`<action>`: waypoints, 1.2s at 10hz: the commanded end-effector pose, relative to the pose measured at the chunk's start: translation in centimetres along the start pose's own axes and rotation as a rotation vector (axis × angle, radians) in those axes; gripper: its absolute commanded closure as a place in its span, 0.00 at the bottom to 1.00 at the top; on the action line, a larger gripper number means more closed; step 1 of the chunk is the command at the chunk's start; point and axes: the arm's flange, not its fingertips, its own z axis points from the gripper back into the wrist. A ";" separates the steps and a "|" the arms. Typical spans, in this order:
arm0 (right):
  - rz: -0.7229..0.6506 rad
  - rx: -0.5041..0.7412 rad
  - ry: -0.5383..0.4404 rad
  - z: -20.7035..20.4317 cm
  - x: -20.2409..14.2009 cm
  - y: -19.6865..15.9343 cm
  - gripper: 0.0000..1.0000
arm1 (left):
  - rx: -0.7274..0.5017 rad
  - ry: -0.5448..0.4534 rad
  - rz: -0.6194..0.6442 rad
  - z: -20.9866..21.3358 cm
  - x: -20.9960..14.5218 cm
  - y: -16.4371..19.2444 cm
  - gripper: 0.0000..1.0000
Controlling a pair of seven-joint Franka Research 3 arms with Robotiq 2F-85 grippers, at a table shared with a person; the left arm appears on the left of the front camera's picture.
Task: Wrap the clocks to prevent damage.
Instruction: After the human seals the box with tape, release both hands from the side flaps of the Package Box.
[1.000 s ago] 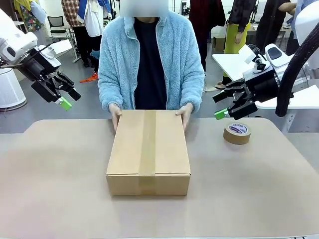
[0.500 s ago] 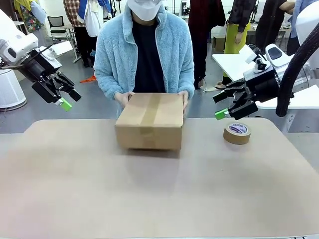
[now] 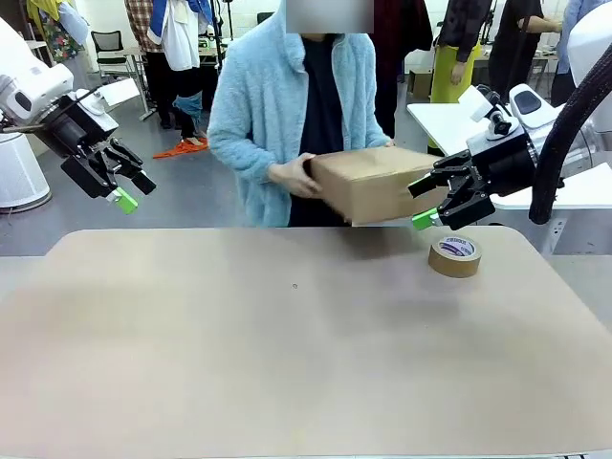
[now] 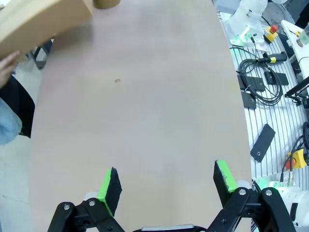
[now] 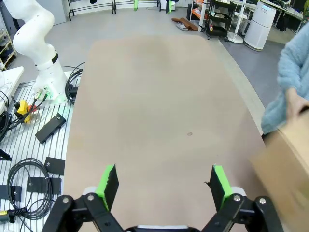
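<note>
Lifted clear of the surface (image 3: 287,344) since a second earlier, the cardboard box (image 3: 375,184) was now carried in the person's hand (image 3: 292,175), turned toward the robot's right and tilted, well above the far edge. Nearest to me, the matte beige surface lay smooth with rounded corners. Farther back on its right side sat a flat brown tape roll (image 3: 454,255), a squat ring lying on its face. Above it hung the right gripper (image 3: 427,202), jaws spread wide and empty, green pads showing. The left gripper (image 3: 132,190) hovered off the left edge, jaws likewise released. The person wore a fluffy light-blue fleece (image 3: 258,105).
</note>
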 end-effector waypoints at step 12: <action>-0.028 -0.145 -0.443 7.0 -5.4 2.5 0.00 | 0.138 -0.482 -0.006 6.5 -4.8 -4.7 0.00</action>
